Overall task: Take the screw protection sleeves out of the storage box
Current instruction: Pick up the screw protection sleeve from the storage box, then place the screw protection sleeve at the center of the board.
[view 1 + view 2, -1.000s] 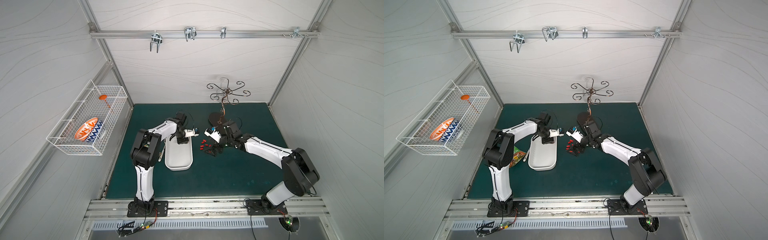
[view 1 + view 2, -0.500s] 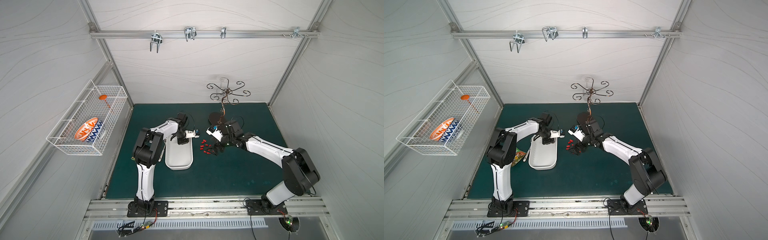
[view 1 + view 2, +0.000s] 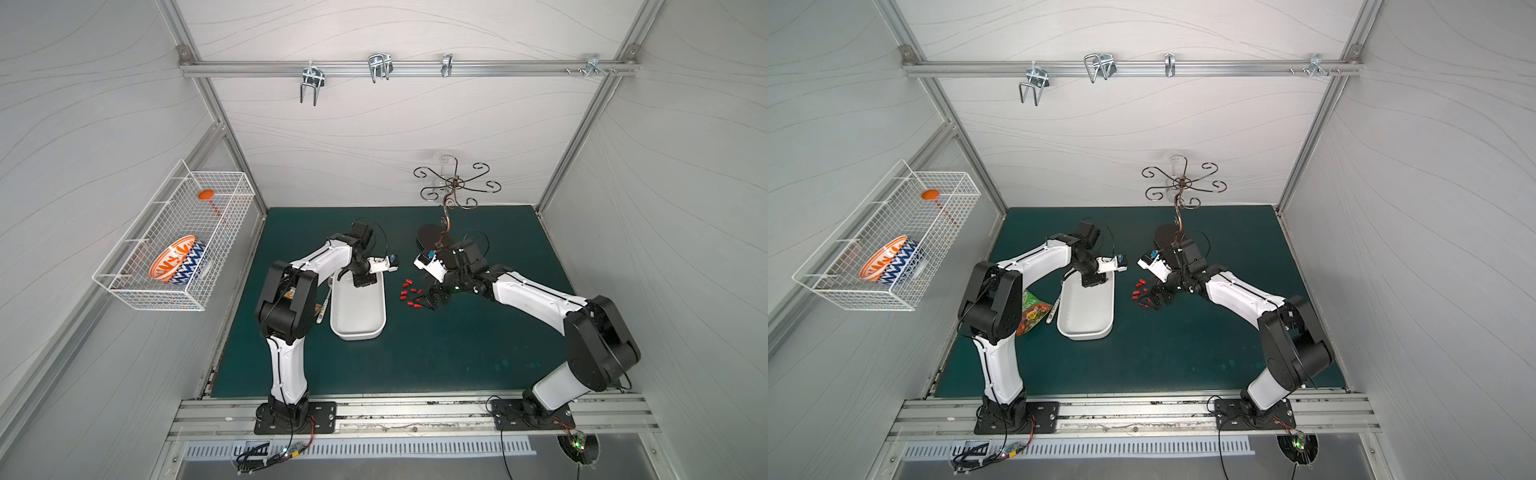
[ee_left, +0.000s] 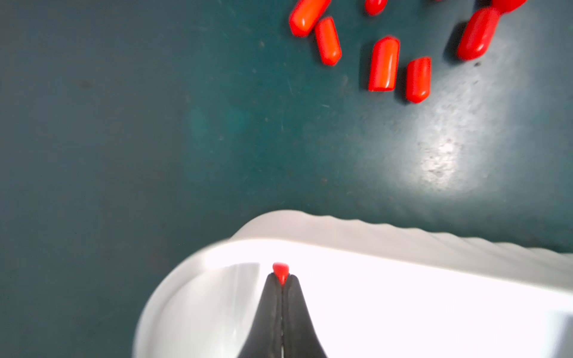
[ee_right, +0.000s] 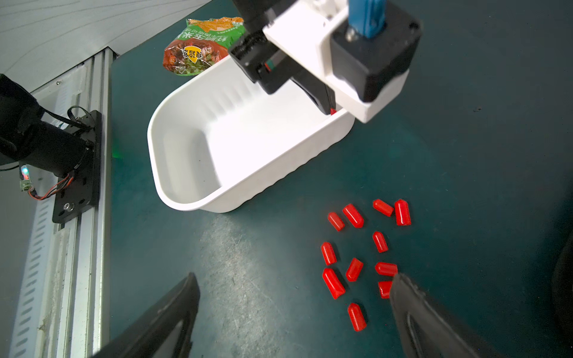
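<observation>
Pinching a single red cap (image 4: 280, 271) in the left claw (image 4: 281, 280), with the black tips clenched tight on it and only the cap's rounded nose poking out past them. Reaching down into the white box (image 4: 403, 235) to do so, at the rounded end farthest from the arm bases, close to the long wall that faces the right arm. Impossible to tell whether the cap touches the box floor or hangs just above it.

Lying outside on the green bench (image 3: 415, 365), near that same long wall but apart from it: eleven loose red caps (image 5: 354, 269), all on their sides, scattered in one small patch, a few touching in pairs. Seen in both top views as a red speckle between the box and the right arm.

Released and spread wide, as for the right claw (image 5: 294, 277), held low at that patch. With one finger (image 5: 418, 310) at the patch's edge, covering part of one cap, and with the other finger well off to the side over bare bench. No telling whether either finger touches the bench.

Beside the box on its opposite side, toward the left arm's base: a green-and-red snack packet (image 3: 1032, 311), with a thin white pen (image 3: 1054, 309) between packet and box.

On the side wall, a white wire basket (image 3: 174, 291) holding an orange-and-blue bowl (image 3: 176, 259). At the back of the bench, behind the right arm, a dark metal stand with curled hooks (image 3: 455, 187).
</observation>
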`<state>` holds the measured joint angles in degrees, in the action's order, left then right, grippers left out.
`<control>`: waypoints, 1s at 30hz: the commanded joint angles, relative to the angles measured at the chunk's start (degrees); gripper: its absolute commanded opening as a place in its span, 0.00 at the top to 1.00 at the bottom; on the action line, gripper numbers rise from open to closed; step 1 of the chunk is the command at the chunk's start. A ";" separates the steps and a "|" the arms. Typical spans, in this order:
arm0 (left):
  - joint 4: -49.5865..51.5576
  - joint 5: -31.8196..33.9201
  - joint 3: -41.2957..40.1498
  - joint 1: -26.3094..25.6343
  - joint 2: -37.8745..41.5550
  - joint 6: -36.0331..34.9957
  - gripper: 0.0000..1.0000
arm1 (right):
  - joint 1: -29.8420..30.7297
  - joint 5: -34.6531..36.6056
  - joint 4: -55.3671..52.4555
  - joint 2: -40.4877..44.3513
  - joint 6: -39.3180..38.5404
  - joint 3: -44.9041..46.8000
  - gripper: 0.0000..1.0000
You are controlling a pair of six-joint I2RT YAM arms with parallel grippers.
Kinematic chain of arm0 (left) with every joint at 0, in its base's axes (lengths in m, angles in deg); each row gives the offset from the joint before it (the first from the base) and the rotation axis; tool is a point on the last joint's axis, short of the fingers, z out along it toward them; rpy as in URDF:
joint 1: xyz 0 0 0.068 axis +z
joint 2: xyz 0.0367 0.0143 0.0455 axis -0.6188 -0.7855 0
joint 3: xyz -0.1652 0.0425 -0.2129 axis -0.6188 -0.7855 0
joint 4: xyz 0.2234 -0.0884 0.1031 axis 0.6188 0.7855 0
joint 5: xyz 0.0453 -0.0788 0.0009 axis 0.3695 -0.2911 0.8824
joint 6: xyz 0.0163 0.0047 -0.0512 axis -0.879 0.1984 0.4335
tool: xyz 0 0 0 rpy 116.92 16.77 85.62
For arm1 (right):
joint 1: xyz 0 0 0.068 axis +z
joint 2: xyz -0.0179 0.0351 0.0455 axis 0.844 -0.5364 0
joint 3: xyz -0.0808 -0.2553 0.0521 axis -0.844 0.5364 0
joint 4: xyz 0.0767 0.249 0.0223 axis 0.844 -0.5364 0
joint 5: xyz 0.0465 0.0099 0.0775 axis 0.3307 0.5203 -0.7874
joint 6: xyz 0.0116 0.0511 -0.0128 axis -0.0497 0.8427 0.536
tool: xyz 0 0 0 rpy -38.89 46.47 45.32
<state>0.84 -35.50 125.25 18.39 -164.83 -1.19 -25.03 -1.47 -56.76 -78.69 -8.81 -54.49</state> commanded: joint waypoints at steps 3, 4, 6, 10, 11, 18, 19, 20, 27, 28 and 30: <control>2.52 -4.09 -0.05 -0.07 6.26 4.28 1.00 | -2.89 -1.76 -2.54 1.94 -1.33 -2.16 0.01; 3.06 -5.60 0.17 -0.11 7.19 5.08 1.00 | -3.87 -2.19 -2.94 2.40 -1.52 -2.25 0.01; 3.77 -9.10 0.88 -0.50 8.59 6.78 1.00 | -5.83 -2.93 -3.57 3.26 -2.45 -2.25 0.01; 4.59 -11.98 2.81 -3.67 8.63 9.42 1.00 | -10.98 -4.82 -4.26 5.51 -2.71 -1.98 0.01; 4.59 -11.65 3.25 -5.01 8.08 9.45 1.00 | -12.42 -5.26 -4.25 6.13 -2.46 -1.82 0.01; 3.94 -7.76 9.66 -12.14 -0.20 10.34 1.00 | -20.18 -7.73 -4.19 9.80 -1.29 -0.60 0.01; 3.81 -6.78 10.86 -13.11 -1.93 10.50 1.00 | -21.01 -7.82 -4.00 10.21 -1.16 -0.50 0.01; 3.70 -6.18 12.07 -13.91 -3.56 10.66 1.00 | -21.71 -7.87 -3.90 10.61 -1.00 -0.32 0.01; 3.78 -2.28 19.77 -16.86 -13.15 11.04 1.00 | -23.91 -8.20 -3.72 12.02 -0.83 0.21 0.01; 3.80 -1.71 20.76 -16.98 -14.23 11.11 1.00 | -24.01 -8.26 -3.71 12.14 -0.85 0.21 0.01; 3.80 -1.06 22.28 -17.12 -16.03 11.37 0.99 | -24.17 -8.41 -3.77 12.19 -0.85 0.30 0.01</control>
<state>4.69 -38.56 143.61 1.48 -179.00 9.42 -48.77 -8.48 -59.36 -68.15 -10.06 -54.99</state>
